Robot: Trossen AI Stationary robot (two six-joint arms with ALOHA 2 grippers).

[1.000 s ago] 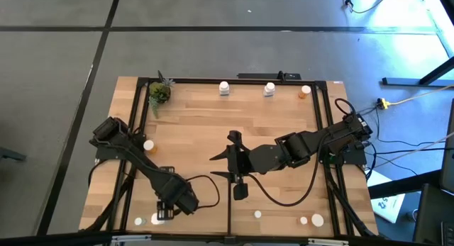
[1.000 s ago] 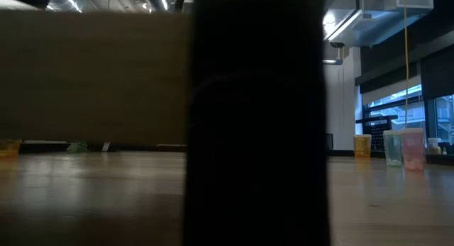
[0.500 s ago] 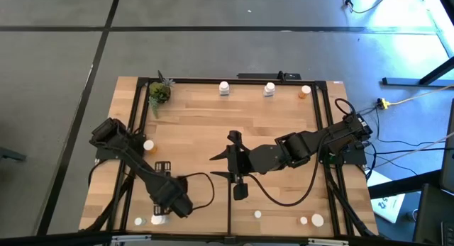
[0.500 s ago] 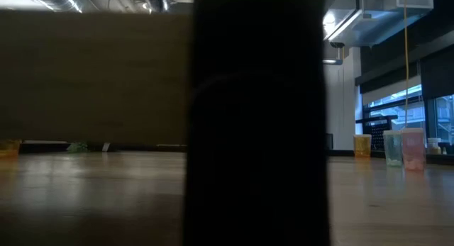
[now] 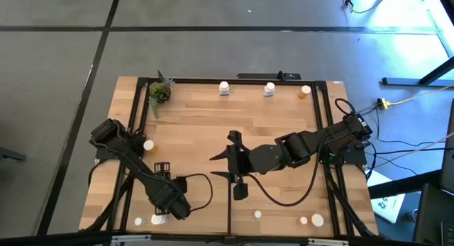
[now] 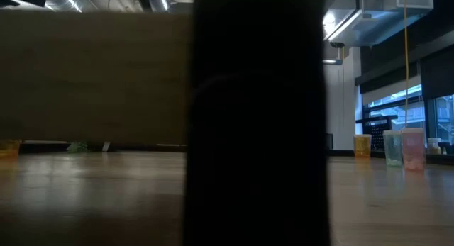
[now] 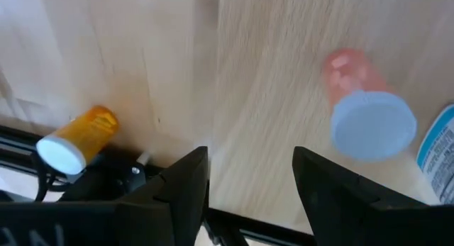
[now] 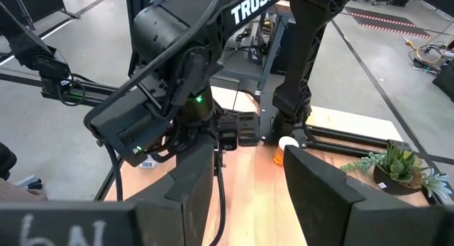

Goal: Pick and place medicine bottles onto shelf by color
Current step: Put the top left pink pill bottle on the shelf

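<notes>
- The left gripper [image 7: 248,182] hovered with fingers apart and empty over the shelf's [image 5: 213,125] near left corner, seemingly lining up on a pink bottle [image 7: 365,111]
- An orange bottle [image 7: 78,141] stood upright by the frame
- The right gripper [image 5: 237,168] waited mid-table, fingers spread, holding nothing

The high view looks straight down on the whole counter [image 5: 213,132]. The low view sits at counter height, mostly blocked by something dark and close. The left wrist view faces the wood closely; the right wrist view faces the left arm [image 8: 177,83], shared with the high view.
</notes>
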